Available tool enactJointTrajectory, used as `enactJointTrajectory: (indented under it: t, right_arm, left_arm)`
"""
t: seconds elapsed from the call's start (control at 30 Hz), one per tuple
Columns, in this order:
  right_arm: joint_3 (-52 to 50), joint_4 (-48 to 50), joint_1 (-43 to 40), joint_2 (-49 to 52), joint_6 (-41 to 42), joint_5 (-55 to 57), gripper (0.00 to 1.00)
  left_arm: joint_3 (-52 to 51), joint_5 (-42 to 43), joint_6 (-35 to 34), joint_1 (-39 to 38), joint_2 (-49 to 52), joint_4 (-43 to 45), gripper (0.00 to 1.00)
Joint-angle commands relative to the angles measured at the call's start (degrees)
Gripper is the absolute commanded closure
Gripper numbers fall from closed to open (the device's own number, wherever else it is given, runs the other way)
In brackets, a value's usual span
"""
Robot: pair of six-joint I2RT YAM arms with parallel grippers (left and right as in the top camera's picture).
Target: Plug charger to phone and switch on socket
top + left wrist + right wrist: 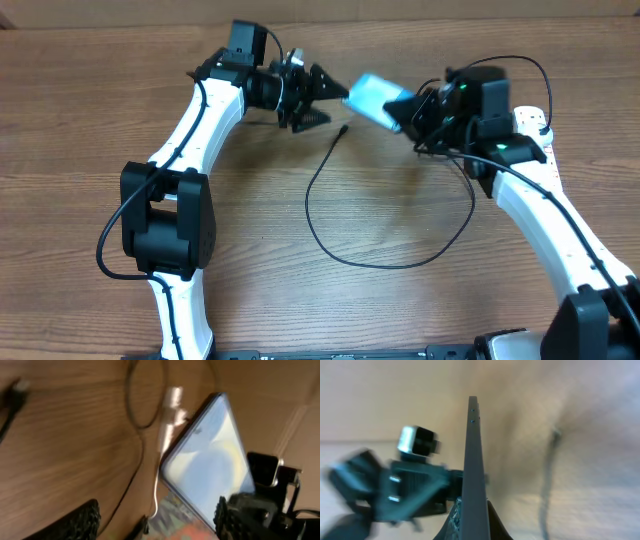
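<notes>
While my right end effector (408, 108) clamps the phone (370, 97) aloft, my left end effector (322, 100) gapes wide beside it; the charger (400, 267) lies looped on the tabletop (90, 110).

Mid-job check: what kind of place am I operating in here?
Probably a robotics test bench: a wood-grain table, two robot arms mounted at it, and staged props, the phone in the right gripper and the charger looped on the table.
</notes>
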Motion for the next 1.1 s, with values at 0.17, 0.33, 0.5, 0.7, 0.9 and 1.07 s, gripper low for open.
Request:
enactJointTrajectory:
  t: [0.17, 0.33, 0.5, 0.7, 0.9, 1.07]
  right_arm:
    - [1.0, 12.2, 0.7, -2.7, 19.2, 10.1, 0.96]
    - [1.0, 16.7, 3.3, -2.7, 30.9, 17.8, 0.96]
    - [1.0, 22.1, 5.2, -2.7, 34.8, 21.4, 0.96]
    - [1.0, 24.3, 5.2, -2.7, 34.8, 22.4, 0.96]
    - [1.0, 21.6, 6.5, -2.6, 34.8, 22.2, 0.96]
    - [1.0, 19.4, 8.4, -2.6, 34.8, 22.2, 0.96]
  left_arm:
    - [1.2, 7.3, -21.3, -0.1, -1.2, 27.1, 0.31]
    - [1.2, 2.5, -38.1, -1.5, -1.2, 48.7, 0.45]
    - [1.2, -0.7, -40.6, -3.2, -1.2, 49.6, 0.46]
    - [1.2, -2.4, -41.7, -3.9, -1.2, 47.4, 0.48]
    - [1.2, -4.7, -46.1, -4.3, -1.2, 47.4, 0.48]
    - [1.2, -4.6, -46.3, -4.4, -1.2, 47.3, 0.53]
